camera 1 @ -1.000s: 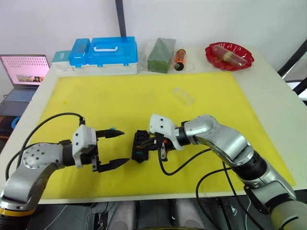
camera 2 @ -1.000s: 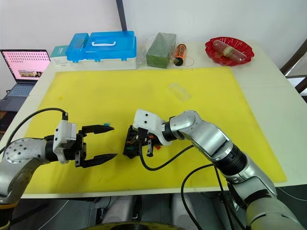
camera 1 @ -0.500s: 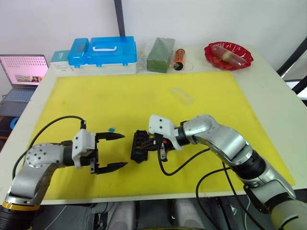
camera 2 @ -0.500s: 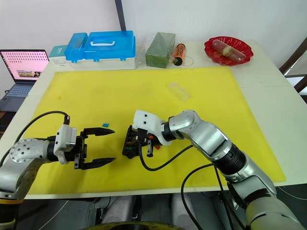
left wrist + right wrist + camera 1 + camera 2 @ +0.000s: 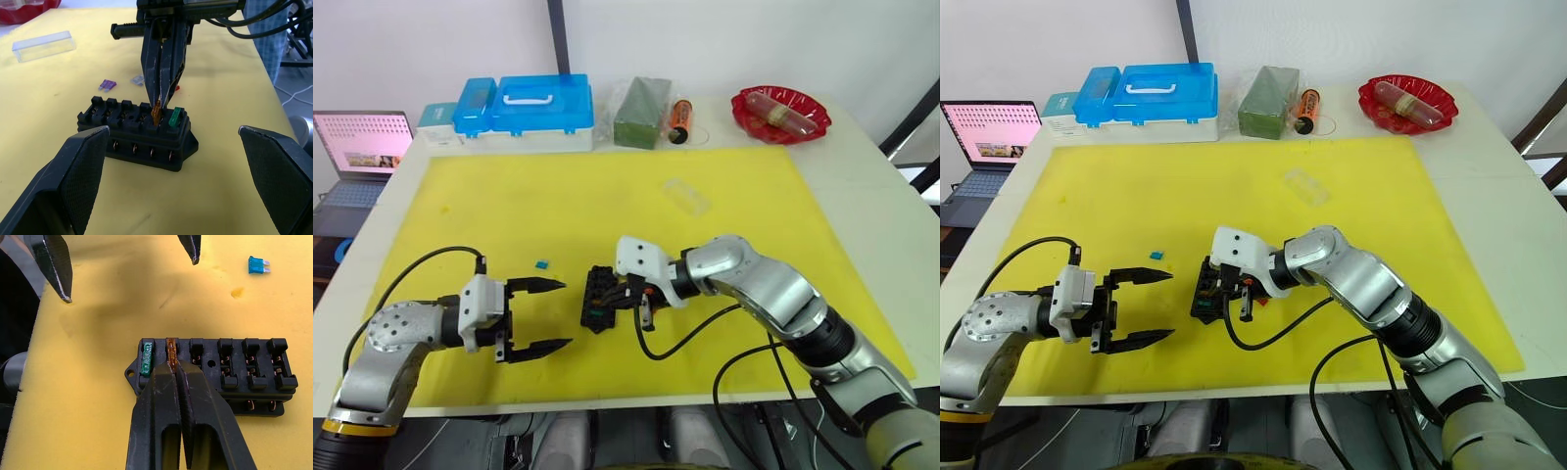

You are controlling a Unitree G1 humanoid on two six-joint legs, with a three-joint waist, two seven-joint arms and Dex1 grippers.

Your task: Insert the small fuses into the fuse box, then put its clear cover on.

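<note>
The black fuse box [image 5: 598, 297] lies on the yellow mat [image 5: 607, 186], near its front middle. A green fuse [image 5: 146, 360] sits in its end slot. My right gripper [image 5: 173, 369] is shut on an orange fuse [image 5: 170, 350], holding it in the slot beside the green one. Left of the box, my left gripper [image 5: 566, 313] hovers open and holds nothing. A blue fuse [image 5: 542, 263] lies loose on the mat just beyond it. Purple [image 5: 107, 85], grey [image 5: 137, 80] and red [image 5: 176, 88] fuses lie to the right of the box. The clear cover [image 5: 686, 196] rests further back on the mat.
Along the table's back edge stand a blue-lidded case [image 5: 524, 110], a wrapped green block [image 5: 641, 113], an orange cylinder [image 5: 679, 119] and a red bowl [image 5: 780, 113]. A laptop [image 5: 362, 147] sits off the table's left side.
My left gripper has barely moved, still open, leaving the blue fuse lying on the mat. The right gripper and the fuse box have not moved.
</note>
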